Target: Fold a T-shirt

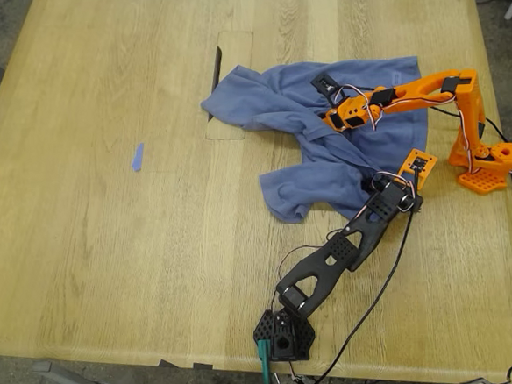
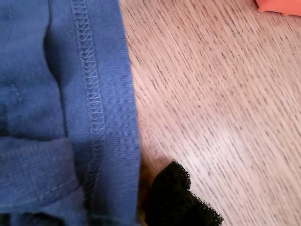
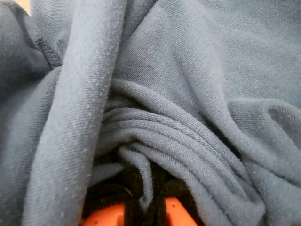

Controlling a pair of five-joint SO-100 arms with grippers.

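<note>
The slate-blue T-shirt (image 1: 267, 99) lies crumpled on the wooden table (image 1: 110, 237), toward the exterior view's right. Its print is hidden. My second gripper (image 1: 327, 106), on the orange arm, sits on the middle of the shirt. In the second wrist view its orange fingertips (image 3: 176, 212) pinch a bunched fold of the T-shirt (image 3: 146, 155). My first gripper (image 1: 386, 185), on the black arm, is at the shirt's near right edge. In the first wrist view one black fingertip (image 2: 178, 200) rests on bare wood beside the stitched hem of the T-shirt (image 2: 89, 94), which lies flat. The jaws look apart.
A small blue tape scrap (image 1: 137, 156) lies on the table at the exterior view's left. A cable hatch with a dark slot (image 1: 217, 67) is partly under the shirt's left end. The orange arm's base (image 1: 487, 163) stands at the right edge, the black arm's base (image 1: 284, 335) at the near edge. Cables trail near both bases.
</note>
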